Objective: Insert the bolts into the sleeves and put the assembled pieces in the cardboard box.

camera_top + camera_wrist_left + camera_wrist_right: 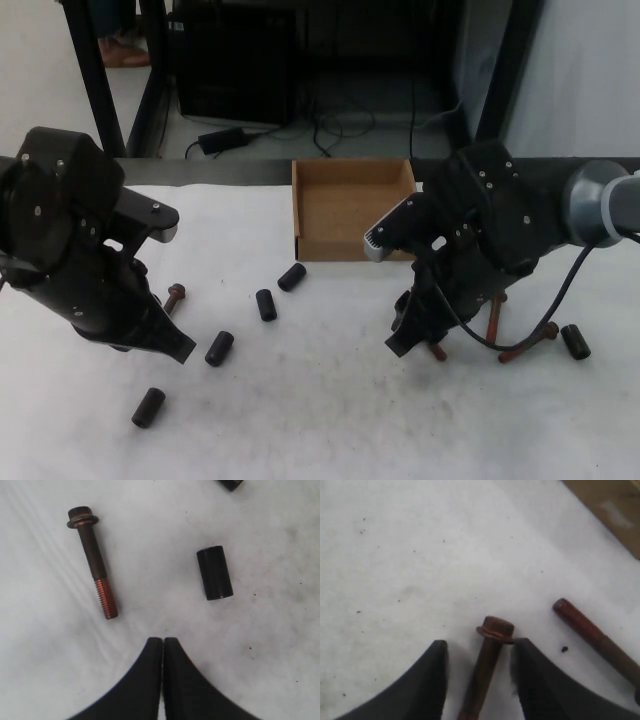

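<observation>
Nearest the high camera, at the left of the frame, the left gripper [178, 348] hangs low over the white bench [330, 430] with its fingers pressed together on nothing. Its wrist view shows a lone bolt [93, 562] and a black sleeve [215, 573] lying apart on the bench beyond the closed tips, neither touched. Across the high view's lower left and centre lie a near sleeve [148, 407], a second sleeve [219, 348] just right of that gripper, a third sleeve [265, 304] and a fourth sleeve [291, 277], the last close to the cardboard box [353, 215], which stands open at upper centre. Right of centre, the right gripper [480, 645] is down at the bench with its fingers spread, straddling a flat-lying bolt [487, 655]; one finger sits at the flange, contact unclear. A neighbouring bolt [595, 635] lies just beside. At the high view's right edge lies a far sleeve [575, 342].
</observation>
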